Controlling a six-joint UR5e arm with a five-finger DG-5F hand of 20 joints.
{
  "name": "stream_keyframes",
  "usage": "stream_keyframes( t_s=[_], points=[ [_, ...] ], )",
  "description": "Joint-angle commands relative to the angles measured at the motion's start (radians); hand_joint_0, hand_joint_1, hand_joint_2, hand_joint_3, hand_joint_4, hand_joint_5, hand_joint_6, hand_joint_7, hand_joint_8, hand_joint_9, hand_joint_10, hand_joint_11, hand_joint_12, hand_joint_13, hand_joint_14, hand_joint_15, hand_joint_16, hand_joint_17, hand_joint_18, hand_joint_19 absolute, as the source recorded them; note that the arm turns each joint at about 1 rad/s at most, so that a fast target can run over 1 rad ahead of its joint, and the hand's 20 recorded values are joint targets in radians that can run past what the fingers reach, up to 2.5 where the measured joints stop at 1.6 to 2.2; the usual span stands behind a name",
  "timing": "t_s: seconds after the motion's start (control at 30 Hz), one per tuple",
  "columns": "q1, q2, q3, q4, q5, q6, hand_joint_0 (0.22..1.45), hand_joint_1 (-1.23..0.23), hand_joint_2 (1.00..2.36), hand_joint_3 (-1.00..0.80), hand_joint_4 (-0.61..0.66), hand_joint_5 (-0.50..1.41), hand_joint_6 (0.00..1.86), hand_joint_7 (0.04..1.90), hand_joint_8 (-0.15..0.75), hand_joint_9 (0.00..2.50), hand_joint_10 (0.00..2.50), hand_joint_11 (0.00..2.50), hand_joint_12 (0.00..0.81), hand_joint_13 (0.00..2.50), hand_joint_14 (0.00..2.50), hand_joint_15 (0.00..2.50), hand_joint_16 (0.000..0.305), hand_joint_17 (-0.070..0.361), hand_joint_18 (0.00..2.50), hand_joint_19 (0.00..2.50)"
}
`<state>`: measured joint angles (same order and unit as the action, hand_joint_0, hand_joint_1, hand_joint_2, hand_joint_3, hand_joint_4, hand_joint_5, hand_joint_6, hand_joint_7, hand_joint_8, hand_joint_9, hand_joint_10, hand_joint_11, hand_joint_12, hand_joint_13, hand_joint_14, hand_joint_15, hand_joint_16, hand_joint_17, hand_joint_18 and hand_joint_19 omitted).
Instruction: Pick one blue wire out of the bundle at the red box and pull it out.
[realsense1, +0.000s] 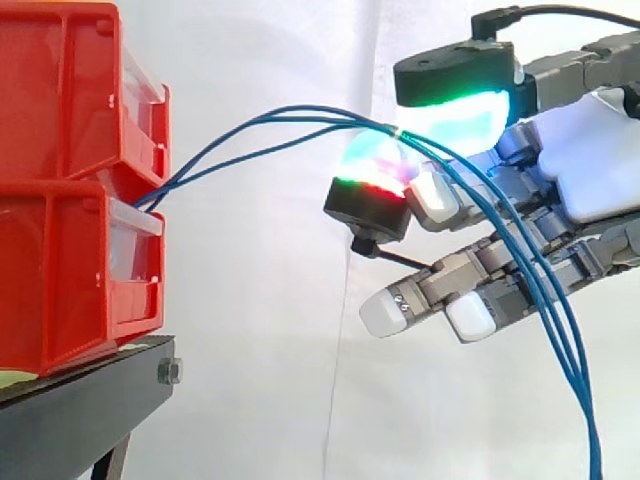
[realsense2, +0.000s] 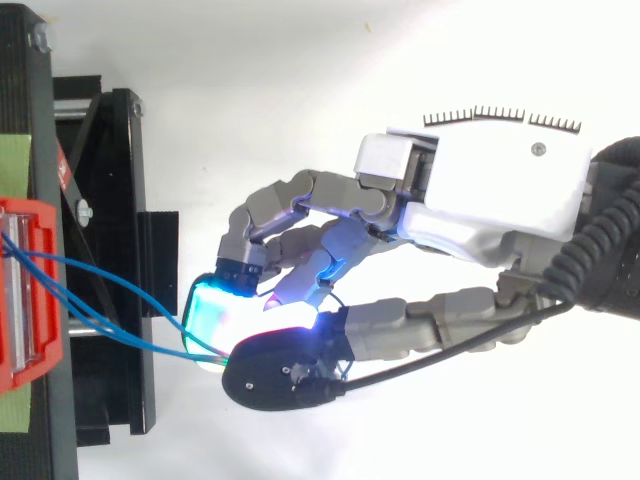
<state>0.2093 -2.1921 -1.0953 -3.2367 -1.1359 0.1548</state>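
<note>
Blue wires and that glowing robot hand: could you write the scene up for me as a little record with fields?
Actor: robot hand, at the right of the side view
Grip: glowing fingertips pinched shut on the blue wires
Wire path: from the front of the stacked red bins, across to the pinch, then hanging down
Wires in pinch: several seem to pass through; exact count unclear
Support: black stand under the bins
Backdrop: white curtain
</note>
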Motion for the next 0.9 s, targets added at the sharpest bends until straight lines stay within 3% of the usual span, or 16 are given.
stream_keyframes(
  t_s=[0.0,0.1,0.27,0.53,0.63,0.73,0.87],
  points=[
    [-0.001,0.0,0.0,0.0,-0.001,0.0,0.6,-0.77,1.0,0.07,0.23,-0.11,0.74,0.96,0.287,1.0,0.02,0.43,0.436,0.48,0.01,0.22,0.073,0.165,0.55,0.58],
    [-0.001,0.0,0.0,0.0,-0.001,0.0,0.57,-0.73,1.0,-0.01,0.22,-0.09,0.6,1.14,0.294,0.98,0.02,0.4,0.452,0.48,0.01,0.23,0.077,0.174,0.56,0.58],
    [-0.002,0.0,0.0,0.0,-0.001,-0.001,0.52,-0.67,1.01,-0.19,0.18,-0.08,0.5,1.29,0.272,0.94,0.02,0.42,0.421,0.44,0.01,0.24,0.07,0.158,0.48,0.62],
    [-0.002,0.0,0.0,0.002,-0.001,-0.001,0.5,-0.63,1.01,-0.31,0.16,-0.08,0.5,1.27,0.258,0.92,0.02,0.43,0.403,0.42,0.01,0.25,0.066,0.148,0.43,0.63],
    [-0.002,0.0,0.0,0.002,-0.001,0.0,0.53,-0.72,1.02,-0.25,0.14,-0.09,0.5,1.3,0.249,0.89,0.02,0.45,0.391,0.4,0.01,0.24,0.063,0.143,0.42,0.64],
    [-0.002,0.0,0.0,0.002,-0.002,0.0,0.64,-0.77,1.02,-0.14,0.13,-0.12,0.63,1.1,0.242,0.89,0.02,0.52,0.38,0.4,0.01,0.24,0.06,0.136,0.42,0.62],
    [-0.002,0.0,0.0,0.002,-0.002,0.0,0.73,-0.76,1.02,-0.05,0.15,-0.13,0.7,0.99,0.237,0.91,0.02,0.54,0.376,0.42,0.01,0.25,0.059,0.133,0.42,0.63]
  ],
)
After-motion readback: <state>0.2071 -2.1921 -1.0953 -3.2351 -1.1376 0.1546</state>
